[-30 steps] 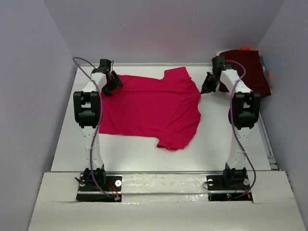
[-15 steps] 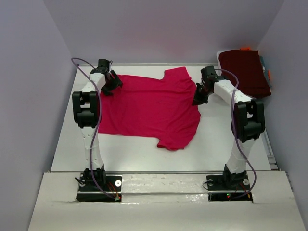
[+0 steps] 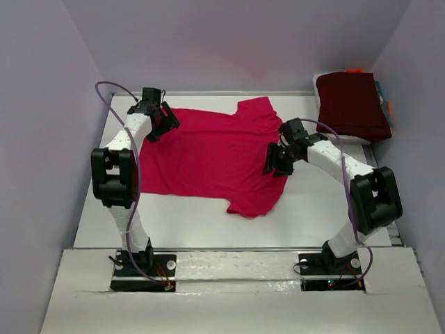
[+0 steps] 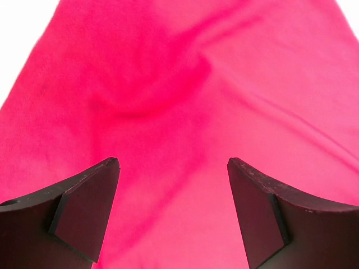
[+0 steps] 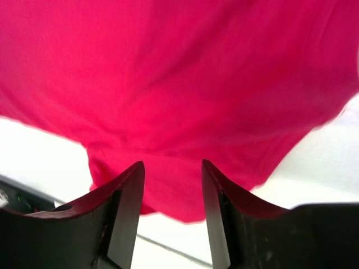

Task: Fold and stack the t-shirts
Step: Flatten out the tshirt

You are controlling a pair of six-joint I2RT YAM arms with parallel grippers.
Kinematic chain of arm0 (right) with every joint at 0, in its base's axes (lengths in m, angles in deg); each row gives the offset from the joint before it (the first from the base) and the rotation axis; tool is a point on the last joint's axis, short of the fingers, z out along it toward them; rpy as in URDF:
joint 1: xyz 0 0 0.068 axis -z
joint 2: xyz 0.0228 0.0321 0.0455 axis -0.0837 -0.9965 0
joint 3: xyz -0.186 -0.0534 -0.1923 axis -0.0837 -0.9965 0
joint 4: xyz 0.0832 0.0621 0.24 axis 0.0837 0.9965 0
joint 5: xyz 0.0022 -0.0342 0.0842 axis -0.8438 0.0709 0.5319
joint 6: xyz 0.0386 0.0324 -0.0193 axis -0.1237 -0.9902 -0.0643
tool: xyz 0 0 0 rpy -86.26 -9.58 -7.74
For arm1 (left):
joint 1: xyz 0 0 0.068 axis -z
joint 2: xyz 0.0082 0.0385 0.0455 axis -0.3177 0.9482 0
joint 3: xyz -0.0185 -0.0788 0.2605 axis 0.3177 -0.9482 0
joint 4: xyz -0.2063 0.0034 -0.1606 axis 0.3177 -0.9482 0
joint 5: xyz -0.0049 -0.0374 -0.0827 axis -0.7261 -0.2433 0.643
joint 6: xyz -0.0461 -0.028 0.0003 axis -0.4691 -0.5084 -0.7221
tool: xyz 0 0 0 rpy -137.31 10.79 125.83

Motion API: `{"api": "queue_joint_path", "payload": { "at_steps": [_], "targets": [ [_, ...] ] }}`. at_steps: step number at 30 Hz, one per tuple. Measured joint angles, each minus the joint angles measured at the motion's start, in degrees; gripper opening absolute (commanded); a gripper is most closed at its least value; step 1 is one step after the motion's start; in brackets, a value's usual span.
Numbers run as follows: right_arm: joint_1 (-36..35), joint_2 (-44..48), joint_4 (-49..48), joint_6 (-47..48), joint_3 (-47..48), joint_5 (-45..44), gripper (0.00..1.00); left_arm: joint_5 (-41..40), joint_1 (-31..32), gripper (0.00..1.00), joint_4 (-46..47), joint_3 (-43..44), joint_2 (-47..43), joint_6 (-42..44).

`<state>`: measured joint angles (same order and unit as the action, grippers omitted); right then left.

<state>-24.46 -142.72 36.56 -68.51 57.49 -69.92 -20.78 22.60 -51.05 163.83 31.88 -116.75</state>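
Note:
A crimson-pink t-shirt [image 3: 208, 153] lies spread flat on the white table [image 3: 313, 209], one sleeve toward the back, one toward the front. My left gripper [image 3: 158, 125] hovers over its back-left corner, jaws wide open; pink cloth [image 4: 179, 112] fills the left wrist view, with nothing between the fingertips [image 4: 101, 185]. My right gripper [image 3: 272, 161] hangs over the shirt's right edge, open, with nothing held. Below it, in the right wrist view, are the cloth [image 5: 179, 84] and its front sleeve. A folded dark maroon t-shirt [image 3: 351, 104] rests at the back right.
The maroon shirt sits on other folded items, with orange and blue edges [image 3: 386, 108] showing at its right side. Grey walls close in the table on the left, back and right. Bare white table [image 3: 208, 223] lies in front of the pink shirt.
My right arm has swung left and forward, from beside the maroon stack to the pink shirt's right edge, and its jaws have opened. The left gripper opened slightly wider and rose a little.

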Motion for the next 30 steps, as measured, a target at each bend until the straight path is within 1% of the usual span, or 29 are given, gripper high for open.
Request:
{"api": "queue_joint_path", "payload": {
  "at_steps": [2,6,9,12,15,20,24,30],
  "targets": [
    [-1.5,3.3,0.3,0.2,-3.1,0.4,0.55,-0.7,1.6,0.91,0.0,-1.3,-3.8,0.0],
    [-3.5,8.0,0.4,0.4,-6.9,1.6,0.56,-1.1,4.7,0.91,1.1,-2.9,-8.5,0.0],
    [-4.7,10.6,0.1,0.4,-10.0,2.3,0.55,-0.6,7.0,0.91,2.6,-7.5,-12.2,0.0],
    [-5.2,12.3,0.5,0.1,-12.9,2.5,0.55,0.3,7.5,0.91,3.1,-12.9,-14.8,0.0],
    [-5.6,15.4,2.4,-0.7,-15.8,2.4,0.55,0.9,7.5,0.91,3.5,-16.4,-16.0,-0.2],
    [-5.6,23.7,5.7,-3.2,-21.0,2.0,0.56,2.8,7.5,0.91,4.3,-22.1,-20.0,-0.7],
    [-5.6,27.7,6.2,-5.6,-25.4,2.6,0.56,3.8,7.8,0.91,5.2,-22.4,-21.5,-0.7],
    [-5.6,28.0,2.9,-9.3,-35.0,5.3,0.56,4.5,8.1,0.91,6.1,-22.4,-21.7,-0.6]
  ]
}}
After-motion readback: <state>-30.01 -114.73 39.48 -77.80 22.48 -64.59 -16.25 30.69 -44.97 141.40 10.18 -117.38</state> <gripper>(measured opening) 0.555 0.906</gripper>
